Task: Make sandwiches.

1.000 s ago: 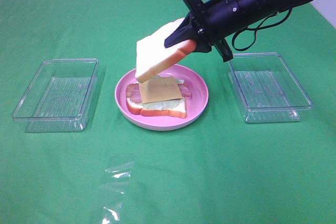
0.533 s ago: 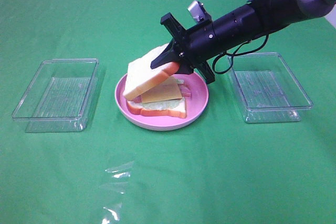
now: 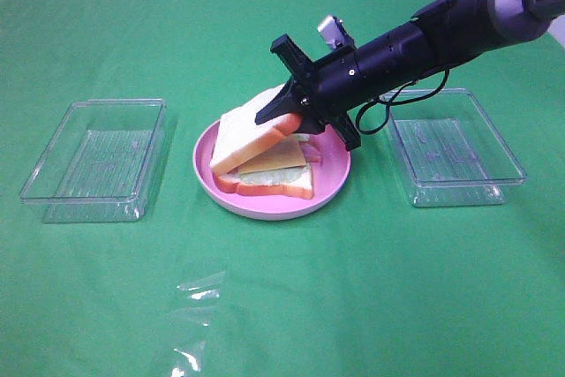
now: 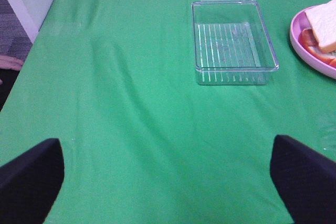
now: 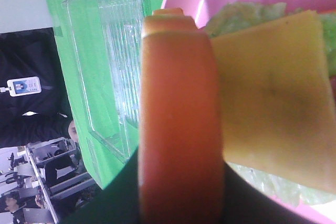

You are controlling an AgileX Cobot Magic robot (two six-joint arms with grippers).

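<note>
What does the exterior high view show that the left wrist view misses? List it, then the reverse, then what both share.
Only the exterior high view: the right tool shut on the top bread slice, tilted over the cheese slice and lettuce, and the clear tray on the right.

Only the left wrist view: the left tool's own open fingers, holding nothing, and grey floor past the cloth's edge.

Both: the left clear tray, the pink plate with the bread on it, and the green cloth.
</note>
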